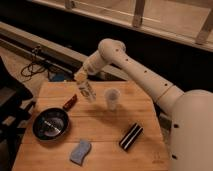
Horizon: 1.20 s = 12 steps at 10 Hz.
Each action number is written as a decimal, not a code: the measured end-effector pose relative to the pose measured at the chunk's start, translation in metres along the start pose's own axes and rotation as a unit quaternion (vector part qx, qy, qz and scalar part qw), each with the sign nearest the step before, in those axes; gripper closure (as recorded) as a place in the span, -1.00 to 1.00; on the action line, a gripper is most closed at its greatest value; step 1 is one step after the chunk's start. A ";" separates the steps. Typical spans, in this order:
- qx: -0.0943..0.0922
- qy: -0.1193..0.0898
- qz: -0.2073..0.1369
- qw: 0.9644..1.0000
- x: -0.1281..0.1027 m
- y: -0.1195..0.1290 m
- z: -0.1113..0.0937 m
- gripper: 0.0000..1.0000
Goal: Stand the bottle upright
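Observation:
The clear ribbed bottle [88, 92] with a pale label band hangs tilted well above the wooden table [105, 127], its top end in my gripper [81, 78]. The gripper is over the table's back left part, at the end of the white arm [135, 67] that reaches in from the right. The bottle's lower end points down and to the right, well above the table surface. A short translucent whitish cup [113, 98] stands upright just right of the bottle.
A black frying pan [50, 124] with a red handle [70, 102] lies at the left. A blue sponge [80, 151] lies at the front. A black striped box [130, 136] lies at the front right. Cables [37, 62] lie on the floor behind.

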 end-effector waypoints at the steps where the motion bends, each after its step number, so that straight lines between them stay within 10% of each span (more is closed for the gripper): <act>1: -0.006 -0.006 0.003 1.000 0.004 -0.001 0.005 0.97; 12: -0.025 -0.107 -0.008 0.994 0.024 -0.021 0.020 0.97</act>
